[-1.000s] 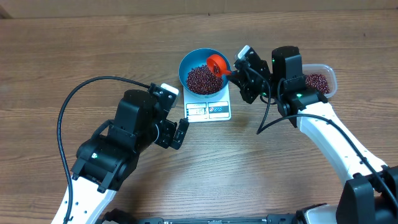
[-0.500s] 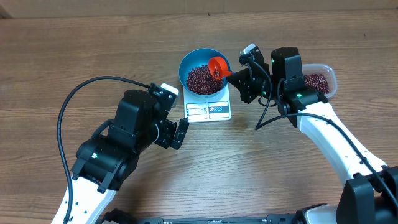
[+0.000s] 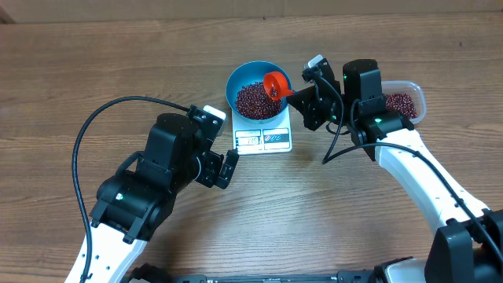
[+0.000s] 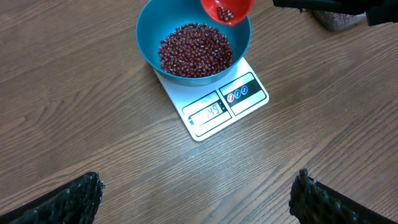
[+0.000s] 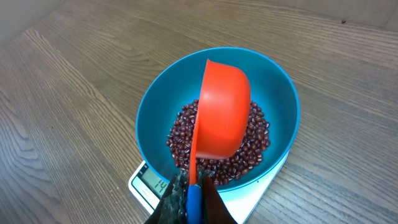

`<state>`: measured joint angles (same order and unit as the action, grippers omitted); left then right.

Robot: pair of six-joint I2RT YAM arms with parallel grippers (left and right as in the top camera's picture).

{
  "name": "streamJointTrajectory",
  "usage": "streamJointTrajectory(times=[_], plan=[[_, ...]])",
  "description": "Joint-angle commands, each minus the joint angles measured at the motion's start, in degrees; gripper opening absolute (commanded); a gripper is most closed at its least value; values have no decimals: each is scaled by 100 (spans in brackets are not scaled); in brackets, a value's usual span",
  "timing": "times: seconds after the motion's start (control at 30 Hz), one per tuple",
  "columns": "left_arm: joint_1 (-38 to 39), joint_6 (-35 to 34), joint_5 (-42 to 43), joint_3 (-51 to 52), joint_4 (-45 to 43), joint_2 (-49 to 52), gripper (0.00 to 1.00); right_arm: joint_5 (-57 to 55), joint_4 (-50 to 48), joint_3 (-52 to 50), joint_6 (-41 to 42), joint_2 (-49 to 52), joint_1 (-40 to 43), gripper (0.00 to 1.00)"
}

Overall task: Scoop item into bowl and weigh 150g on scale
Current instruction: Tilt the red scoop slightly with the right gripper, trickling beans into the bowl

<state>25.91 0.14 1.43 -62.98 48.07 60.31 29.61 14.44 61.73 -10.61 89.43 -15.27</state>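
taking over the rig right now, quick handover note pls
Left hand: open, empty, to the left of the scale, apart from it.
Right hand: shut on the orange scoop, tipped over the bowl, not quite empty.
Bowl of beans sits on the scale; display seems to read 149.
Left: add a few more beans, check the display.

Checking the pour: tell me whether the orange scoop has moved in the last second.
Yes, slightly. Overhead, the orange scoop has tipped and edged toward the right rim of the blue bowl, which stayed put on the scale.
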Motion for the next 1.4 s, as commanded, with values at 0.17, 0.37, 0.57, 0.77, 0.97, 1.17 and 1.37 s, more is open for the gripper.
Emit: streamJointTrajectory(times=[0.17, 0.37, 0.57, 0.77, 0.97, 1.17, 1.37], plan=[[37, -33, -37, 20, -7, -33, 100, -85, -538, 208, -765, 24, -11, 4], [37, -33, -37, 20, -7, -33, 99, -74, -214, 208, -787, 24, -44, 4], [37, -33, -37, 20, -7, -33, 99, -116, -302, 208, -772, 24, -52, 4], [37, -33, -37, 20, -7, -33, 100, -533, -398, 208, -1003, 28, -26, 4], [37, -33, -37, 20, -7, -33, 99, -555, -450, 208, -962, 31, -44, 4], [37, -33, -37, 20, -7, -33, 99, -490, -470, 208, -894, 31, -52, 4], [37, -33, -37, 20, -7, -33, 100, -374, -426, 208, -898, 31, -48, 4]])
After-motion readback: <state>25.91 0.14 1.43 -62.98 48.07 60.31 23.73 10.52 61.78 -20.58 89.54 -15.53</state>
